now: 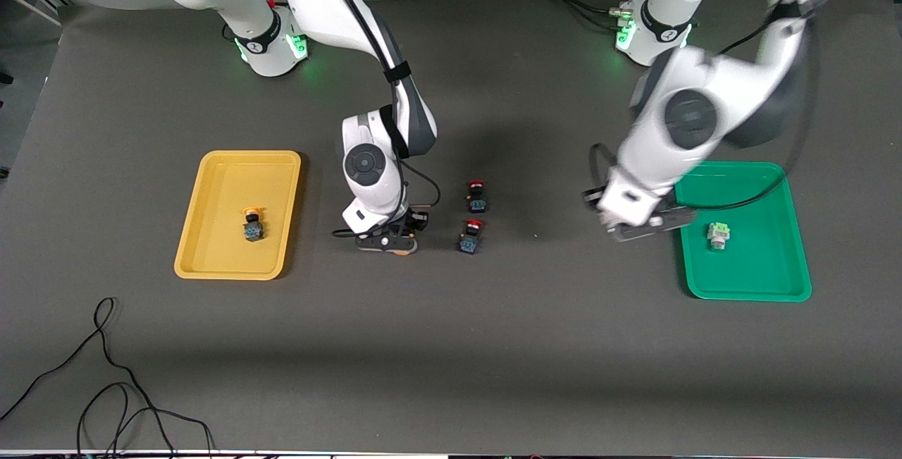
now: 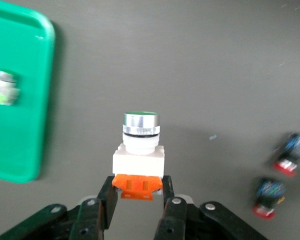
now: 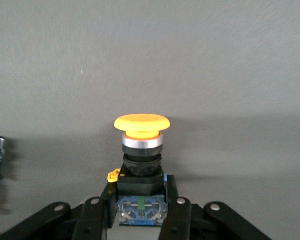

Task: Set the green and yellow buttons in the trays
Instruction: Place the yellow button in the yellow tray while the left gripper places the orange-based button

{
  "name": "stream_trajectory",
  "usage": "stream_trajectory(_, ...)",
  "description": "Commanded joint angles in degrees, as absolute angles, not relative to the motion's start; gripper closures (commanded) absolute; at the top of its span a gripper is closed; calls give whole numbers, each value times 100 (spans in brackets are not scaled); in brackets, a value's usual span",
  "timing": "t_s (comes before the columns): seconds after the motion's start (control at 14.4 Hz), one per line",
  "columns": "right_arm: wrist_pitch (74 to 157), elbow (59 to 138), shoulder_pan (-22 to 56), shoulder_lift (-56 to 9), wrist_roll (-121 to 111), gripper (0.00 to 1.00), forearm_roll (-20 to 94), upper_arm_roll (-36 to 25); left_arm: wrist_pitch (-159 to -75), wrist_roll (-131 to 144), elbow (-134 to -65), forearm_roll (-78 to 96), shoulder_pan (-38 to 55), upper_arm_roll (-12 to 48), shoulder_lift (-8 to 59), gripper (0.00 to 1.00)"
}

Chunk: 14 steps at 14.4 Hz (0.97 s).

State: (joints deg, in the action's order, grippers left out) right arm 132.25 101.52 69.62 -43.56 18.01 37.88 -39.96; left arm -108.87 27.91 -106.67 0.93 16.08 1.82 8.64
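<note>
My right gripper [image 1: 386,240] is shut on a yellow-capped button [image 3: 141,145] with a dark body, low over the table between the yellow tray [image 1: 225,184] and two red buttons. It shows in the right wrist view [image 3: 140,194]. Another yellow button [image 1: 252,225] lies in the yellow tray. My left gripper [image 1: 648,228] is over the table beside the rim of the green tray [image 1: 761,268]. It is shut [image 2: 138,187] on the orange base of a green-topped white button [image 2: 140,150]. Another green button [image 1: 717,235] lies in the green tray [image 2: 25,140], also seen in the left wrist view [image 2: 4,87].
Two red-capped dark buttons [image 1: 477,196] [image 1: 471,236] stand mid-table between the arms; the left wrist view shows them too [image 2: 290,155] [image 2: 267,197]. A black cable [image 1: 106,374] lies near the front edge at the right arm's end.
</note>
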Motion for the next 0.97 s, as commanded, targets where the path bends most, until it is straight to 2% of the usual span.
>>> stream_trajectory(0.0,12141,10230,6943,-3527,1312,100,3649,-4638,-10145,694,-10837,281,234,202,414,100)
stream_trajectory(0.14,11473,10353,6926,-2991,768,100,3096,-5235,-10063,-679,-10846,176,-725,202,334,100)
stream_trajectory(0.28,11189,10834,6934,-2498,-381,100,2971,-5946,-10395,-1526,-10959,-253,-1264,202,456,100)
stream_trajectory(0.42,11241,11423,6917,-2321,-1759,100,2971,-6606,-11542,-1775,-11606,-439,-1493,202,685,100)
stream_trajectory(0.49,11302,11608,6839,-2390,-2471,100,2971,-6905,-12401,-1775,-12106,-518,-1520,202,807,100)
stream_trajectory(0.62,11792,12135,6349,-2426,-3581,100,2997,-7023,-13714,-1784,-12724,-746,-1555,193,1219,100)
stream_trajectory(0.69,12143,12434,6093,-2434,-4056,100,3058,-6996,-14111,-1784,-12822,-799,-1669,193,1422,100)
stream_trajectory(0.9,12971,12980,5906,-2723,-4666,100,3557,-6812,-14387,-1775,-12850,-809,-1688,193,1757,100)
